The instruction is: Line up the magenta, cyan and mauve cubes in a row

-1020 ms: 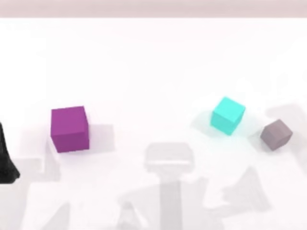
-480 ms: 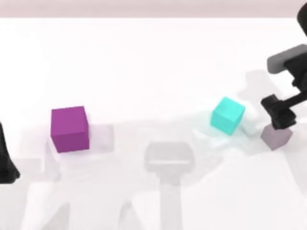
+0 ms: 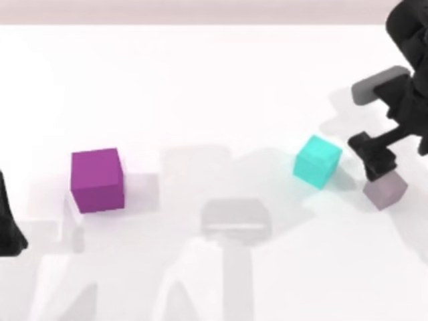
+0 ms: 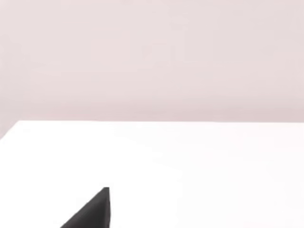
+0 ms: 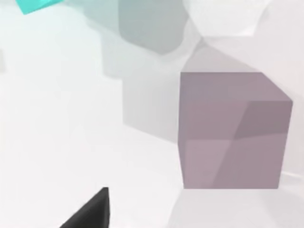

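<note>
Right gripper point(image 3: 376, 160) low over the mauve cube point(image 3: 385, 190) at the table's point(image 3: 214, 100) right side, finger state impossible to tell. Cyan cube point(image 3: 317, 160) just left of it, magenta cube point(image 3: 98, 179) far left. Left gripper point(image 3: 8, 221) parked at left edge.

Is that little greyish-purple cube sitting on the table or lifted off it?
On the table. The mauve cube rests flat in the right wrist view, with the right gripper just above it.
</note>
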Robot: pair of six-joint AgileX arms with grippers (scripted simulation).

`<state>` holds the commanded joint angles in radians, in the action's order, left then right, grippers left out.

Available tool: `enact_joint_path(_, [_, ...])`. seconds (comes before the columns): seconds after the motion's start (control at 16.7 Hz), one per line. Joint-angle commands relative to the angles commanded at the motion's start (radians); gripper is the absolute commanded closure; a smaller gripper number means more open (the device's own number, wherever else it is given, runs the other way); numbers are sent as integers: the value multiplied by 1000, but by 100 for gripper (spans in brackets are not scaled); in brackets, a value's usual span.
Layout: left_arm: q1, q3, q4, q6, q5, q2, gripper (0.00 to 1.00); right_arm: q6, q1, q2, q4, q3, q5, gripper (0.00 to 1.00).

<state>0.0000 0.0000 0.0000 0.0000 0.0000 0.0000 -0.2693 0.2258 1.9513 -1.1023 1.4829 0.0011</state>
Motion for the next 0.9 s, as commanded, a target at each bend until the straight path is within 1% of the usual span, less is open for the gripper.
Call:
enact_joint_path(0.24, [0,0,0,0,0,0,0,-1,-3,4,18,-16,0,0])
enact_joint_path(0.36, [0,0,0,0,0,0,0,-1,-1,28,76,-52,0,0])
enact_joint_path(0.66, [0,0,0,0,0,0,0,3,1,113,292,-172,1,0])
enact_joint_path(0.9, [0,0,0,0,0,0,0,4,2,130,323,-193,1,0])
